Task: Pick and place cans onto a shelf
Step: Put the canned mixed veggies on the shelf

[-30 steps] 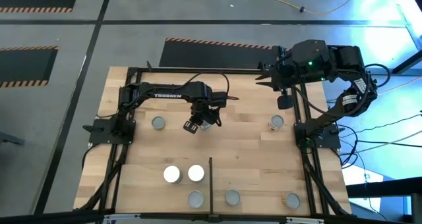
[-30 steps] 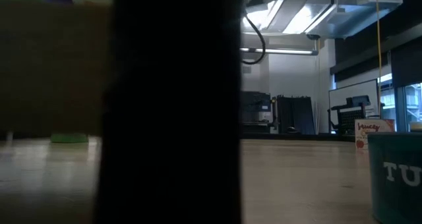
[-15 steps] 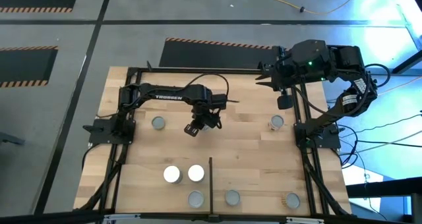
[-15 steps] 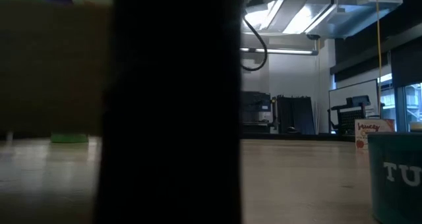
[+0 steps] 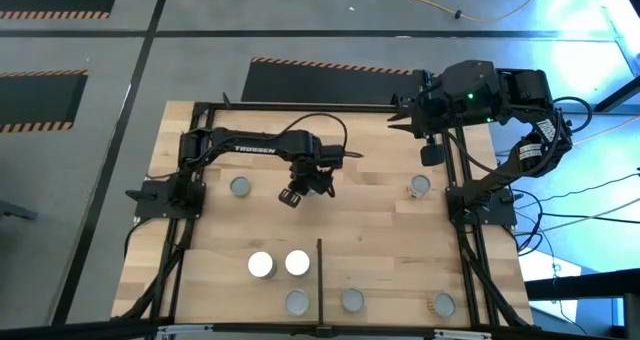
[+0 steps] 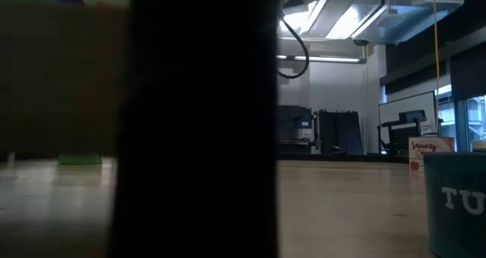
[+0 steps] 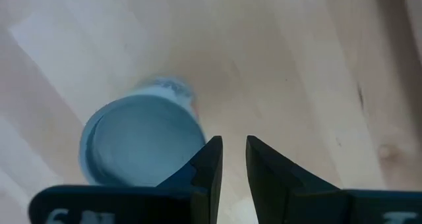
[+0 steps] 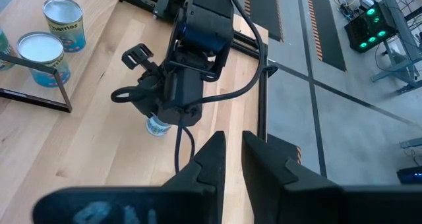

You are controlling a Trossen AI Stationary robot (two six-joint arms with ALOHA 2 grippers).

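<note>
Cans on the shelf (image 5: 372, 232), a pale wooden board bounded by a black metal frame, with a thin black divider bar (image 5: 319, 270) rising from its near edge. Seen from above, the cans are small upright cylinders: two with bright white tops (image 5: 261, 265) stand side by side left of the divider, two with dull grey tops (image 5: 297, 302) flank its near end, and a grey-topped can (image 5: 443, 303) stands toward the near right corner. Two further grey-topped cans stand apart in mid-board, one at the left (image 5: 240, 187) and one at the right (image 5: 419, 186). The left gripper (image 7: 233, 141) hangs over the middle of the board, its jaws drawn almost together with only a narrow slit between them and nothing in it. Just beside its fingertips, outside the jaws, stands another can (image 7: 142, 148) with a blue-grey lid and a pale printed wall. The right wrist view shows this can tucked under the left arm's wrist. The right gripper (image 5: 428, 154) waits at the far right edge of the board, its jaws likewise nearly closed and empty. At table height a broad dark upright blocks much of the scene; a teal cylinder (image 6: 456, 205) with pale lettering at the right edge is probably a can.
</note>
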